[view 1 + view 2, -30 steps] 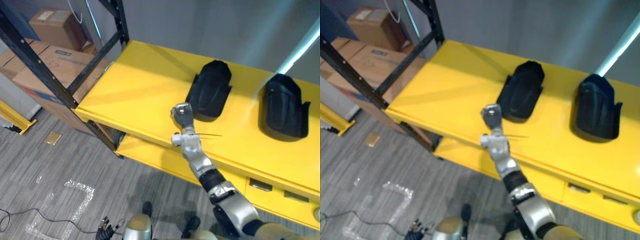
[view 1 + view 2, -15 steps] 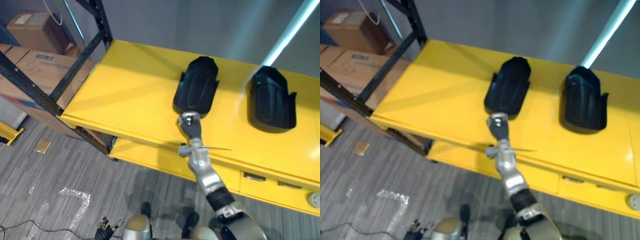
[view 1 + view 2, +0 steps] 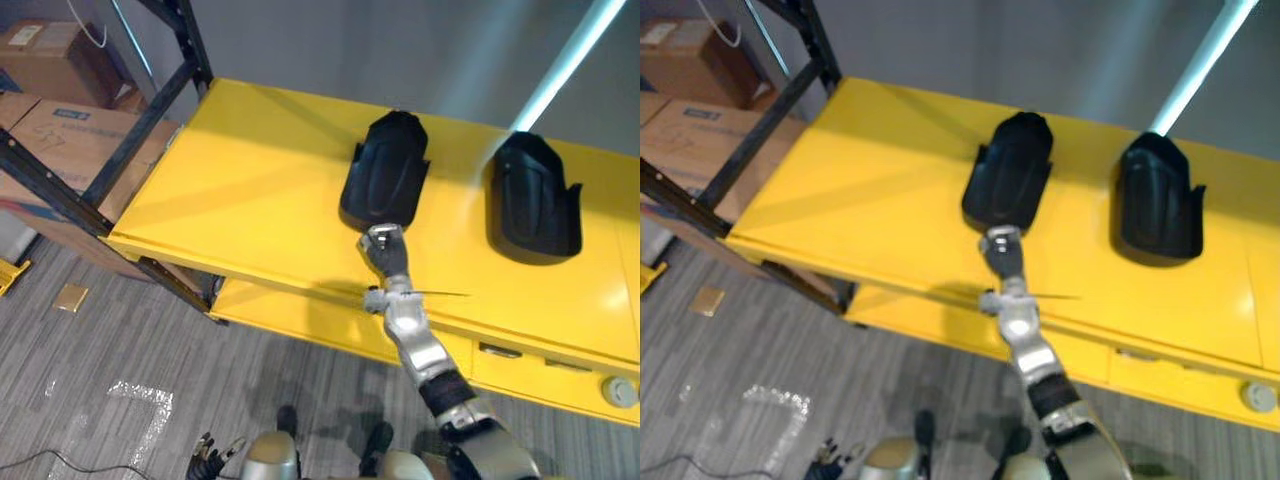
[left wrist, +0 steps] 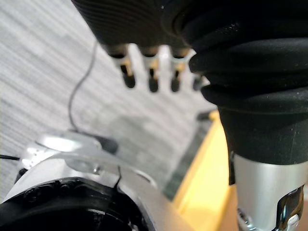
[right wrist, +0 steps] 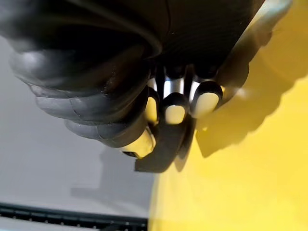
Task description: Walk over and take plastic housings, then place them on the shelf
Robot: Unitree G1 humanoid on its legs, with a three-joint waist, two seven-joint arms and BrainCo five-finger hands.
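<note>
From where I stood, both housings lay on the yellow shelf point(image 3: 250, 180): the left housing point(image 3: 385, 175) at about 12 o'clock from the robot and the right housing point(image 3: 530, 200) well apart from it at 2 o'clock. The right robot hand point(image 3: 386, 246) reached out over the shelf's front edge and met the near end of the left housing at its 6 o'clock. I could not tell whether it was gripping that end or only resting against it, since the black plastic and the dark cover ran together. The left robot hand point(image 4: 153, 77) hung low by the robot's side over the grey floor point(image 3: 120, 340), its fingers relaxed and holding nothing. Cardboard boxes point(image 3: 60, 130) sat at 10 o'clock behind the black rack post point(image 3: 190, 50). To my eye the placing looked all but done, and the danger lay in the letting go. If the right robot hand kept any hold on the housing when the arm drew back towards 6 o'clock, it could drag the piece to the front edge and tip it onto the floor. A sideways knock towards 3 o'clock could skate the smooth shell across the slick paint into its neighbour. The robot stood on two legs with its arm at full stretch, so any sway of the body would carry straight into the housing.
</note>
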